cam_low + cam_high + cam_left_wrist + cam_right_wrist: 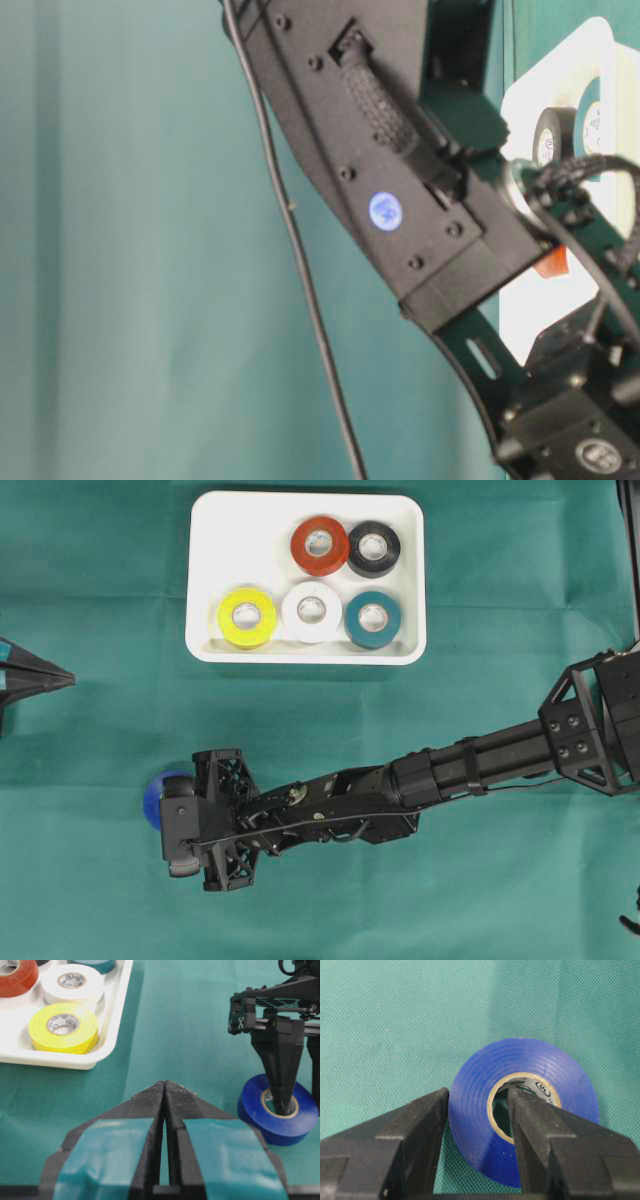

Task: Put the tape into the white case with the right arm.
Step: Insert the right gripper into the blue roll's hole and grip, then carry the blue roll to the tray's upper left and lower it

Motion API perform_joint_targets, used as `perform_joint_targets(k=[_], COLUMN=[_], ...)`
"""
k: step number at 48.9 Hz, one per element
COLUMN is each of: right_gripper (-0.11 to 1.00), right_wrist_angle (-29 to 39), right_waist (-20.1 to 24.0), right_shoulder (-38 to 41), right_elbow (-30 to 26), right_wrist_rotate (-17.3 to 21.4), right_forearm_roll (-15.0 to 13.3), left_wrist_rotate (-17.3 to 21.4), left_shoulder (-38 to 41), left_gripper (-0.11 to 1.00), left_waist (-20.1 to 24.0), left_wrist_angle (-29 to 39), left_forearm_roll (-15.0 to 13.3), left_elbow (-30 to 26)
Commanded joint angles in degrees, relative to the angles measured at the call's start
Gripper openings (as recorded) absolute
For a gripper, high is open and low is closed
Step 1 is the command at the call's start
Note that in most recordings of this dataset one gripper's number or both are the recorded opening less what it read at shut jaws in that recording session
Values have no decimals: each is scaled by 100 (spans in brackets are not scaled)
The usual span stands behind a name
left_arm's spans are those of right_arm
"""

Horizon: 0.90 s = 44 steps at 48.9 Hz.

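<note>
The blue tape roll is seen lying flat on the green cloth, at the lower left of the overhead view, where only a sliver of it shows beside the wrist of the arm. In the right wrist view the right gripper is seen pinched on the wall of the roll: one finger is set inside the cardboard core and the other is pressed against the outer face on the left, so the fingers are narrowed onto the tape. The same grip is shown at the right edge of the left wrist view, where one black finger is planted down into the hole of the roll. The right arm is stretched across the lower half of the overhead frame, from the right edge toward the lower left. The white case is placed at the upper centre of the overhead frame, well apart from the blue roll. Five rolls are held in it: a red roll and a black roll in the upper row, and a yellow roll, a white roll and a teal roll in the lower row. The left gripper, marked with cyan bands, is seen at the left edge of the overhead frame with its fingers pressed together and nothing between them.
</note>
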Motion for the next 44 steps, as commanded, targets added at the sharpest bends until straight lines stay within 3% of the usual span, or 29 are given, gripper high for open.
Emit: perform_joint_targets(k=[1, 19, 44], right_gripper=[7, 2, 2], right_wrist_angle=[62, 773, 826], right_waist=[70, 70, 44], right_shoulder=[-281, -932, -1046], right_elbow=[-70, -62, -62], right_wrist_rotate=[0, -35, -44], right_forearm_roll=[18, 18, -53], left_wrist_rotate=[0, -9, 0], left_shoulder=[35, 35, 35], left_gripper=[0, 0, 0], left_waist=[18, 18, 18], left_wrist_angle=[-26, -26, -26], left_forearm_roll=[0, 0, 0], left_elbow=[-70, -70, -70])
